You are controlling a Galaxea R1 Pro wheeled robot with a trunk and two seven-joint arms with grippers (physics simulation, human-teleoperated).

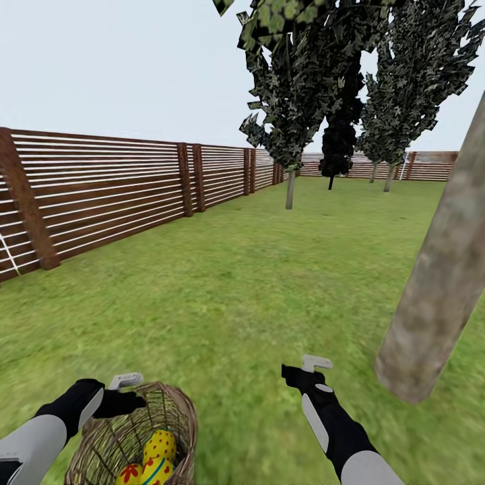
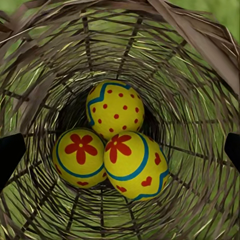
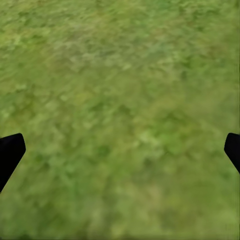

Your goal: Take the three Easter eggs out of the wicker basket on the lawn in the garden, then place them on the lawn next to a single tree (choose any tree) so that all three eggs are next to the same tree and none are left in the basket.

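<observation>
— Why did you park your left claw (image 1: 128,391) over the wicker basket (image 1: 176,411) like that?

— Because all three Easter eggs (image 2: 112,140) lay bunched at its bottom, touching one another, and I wanted to look straight down the weave before committing. My fingers stood spread wide, one dark tip at each edge of the left wrist view, with nothing between them.

— And where were the eggs relative to that claw?

— Dead ahead and below, deep inside, well short of contact. In the head view the basket sat on the lawn (image 1: 242,283) at about seven o'clock, my claw at its rim.

— What about your right claw (image 1: 306,369)?

— It hung over bare grass near five o'clock, also wide apart and empty. I judged it was kept free for setting eggs down.

— Beside which tree?

— The thick leaning trunk (image 1: 438,296) stood at about three o'clock, near that right claw; the fence (image 1: 101,195) ran off around ten o'clock.
</observation>
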